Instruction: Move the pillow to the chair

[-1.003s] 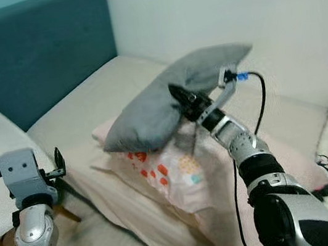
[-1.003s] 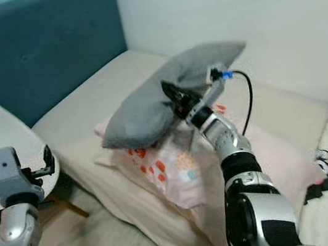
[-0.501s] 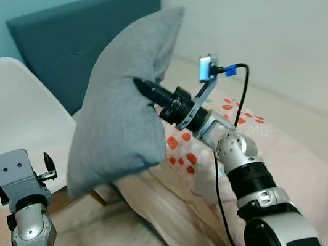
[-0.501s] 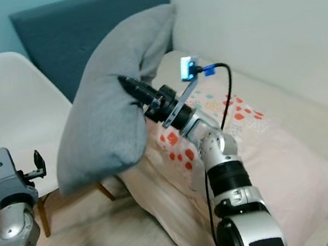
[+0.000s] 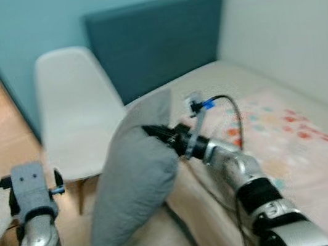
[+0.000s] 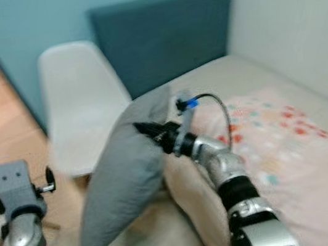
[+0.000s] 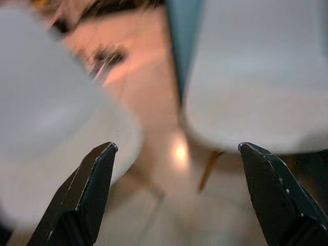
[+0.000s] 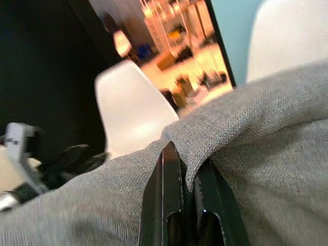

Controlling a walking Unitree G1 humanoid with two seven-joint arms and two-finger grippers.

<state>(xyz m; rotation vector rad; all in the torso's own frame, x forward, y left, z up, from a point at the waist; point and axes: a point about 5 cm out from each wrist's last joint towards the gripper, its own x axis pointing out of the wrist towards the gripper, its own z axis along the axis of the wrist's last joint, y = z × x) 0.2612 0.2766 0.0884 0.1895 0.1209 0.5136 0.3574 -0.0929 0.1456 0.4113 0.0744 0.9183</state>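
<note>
Grey woven pillow (image 5: 133, 171) hanging centre-frame, pinched by right gripper (image 5: 153, 131) fingers (image 8: 169, 197). Left gripper (image 7: 179, 169) fingers spread apart toward white chair (image 7: 261, 77); weave clear from right wrist.

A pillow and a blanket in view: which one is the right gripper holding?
The grey pillow, pinched by the right gripper and hanging off the bed edge. The pink patterned blanket lies flat on the bed.
</note>
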